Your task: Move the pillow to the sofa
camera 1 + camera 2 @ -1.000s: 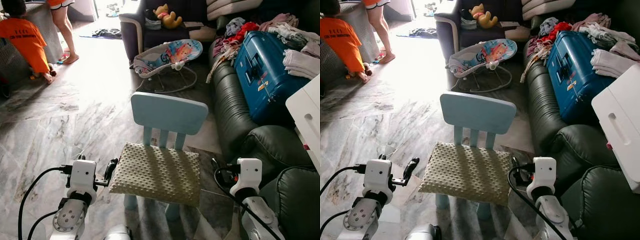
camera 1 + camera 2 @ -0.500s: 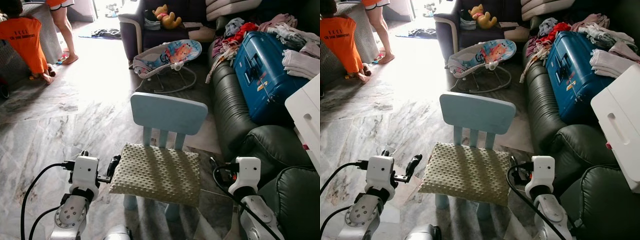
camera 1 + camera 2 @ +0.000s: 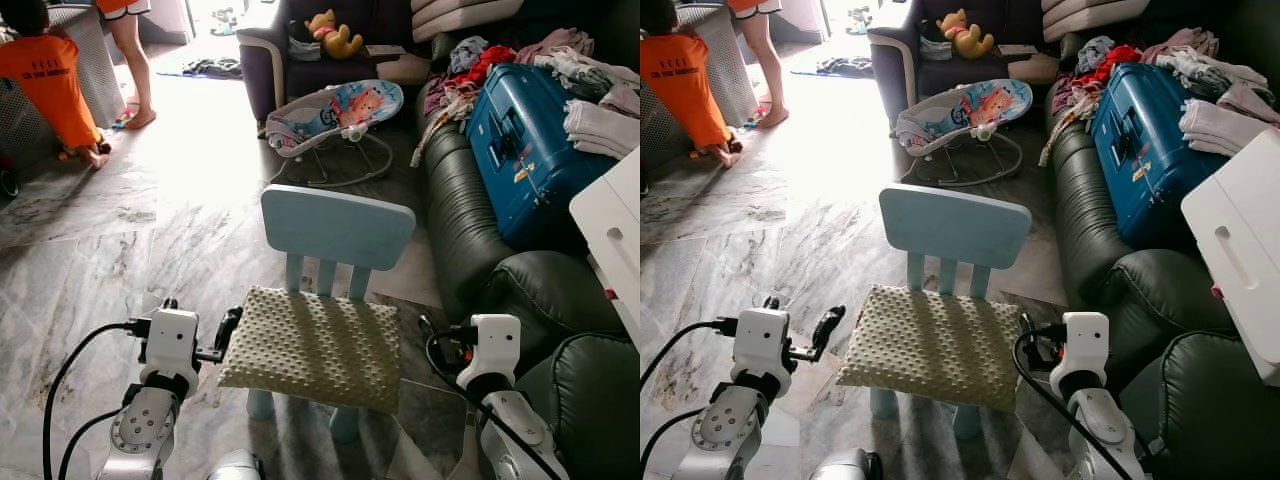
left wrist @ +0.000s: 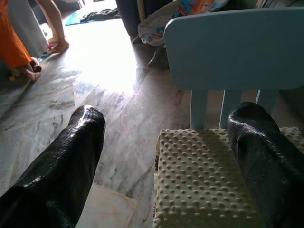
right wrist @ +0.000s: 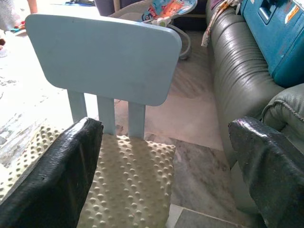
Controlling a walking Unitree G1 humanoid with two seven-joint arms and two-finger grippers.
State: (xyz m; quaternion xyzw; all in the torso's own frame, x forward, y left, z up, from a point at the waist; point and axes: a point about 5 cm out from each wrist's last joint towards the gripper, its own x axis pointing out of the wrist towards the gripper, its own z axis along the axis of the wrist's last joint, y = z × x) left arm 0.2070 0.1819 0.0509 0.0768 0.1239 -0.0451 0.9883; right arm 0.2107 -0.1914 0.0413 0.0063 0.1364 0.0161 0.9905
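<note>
A beige dotted pillow (image 3: 315,345) lies flat on the seat of a small light-blue child's chair (image 3: 338,225). My left gripper (image 3: 228,330) is open at the pillow's left edge. In the left wrist view, the left gripper (image 4: 168,114) has the pillow's corner (image 4: 199,175) between its spread fingers. My right gripper (image 3: 1028,342) is open at the pillow's right edge. In the right wrist view, the right gripper (image 5: 166,126) straddles the pillow's side (image 5: 128,180), one finger (image 5: 71,161) over it. The dark green leather sofa (image 3: 470,220) runs along the right.
On the sofa lie a blue suitcase (image 3: 525,140) and heaps of clothes (image 3: 600,120). A white box (image 3: 610,230) juts in at the right. A baby bouncer (image 3: 340,110) stands behind the chair. Two people (image 3: 55,80) are at the far left on the marble floor.
Both arms have edged slightly forward beside the pillow. The pillow and chair have not moved.
</note>
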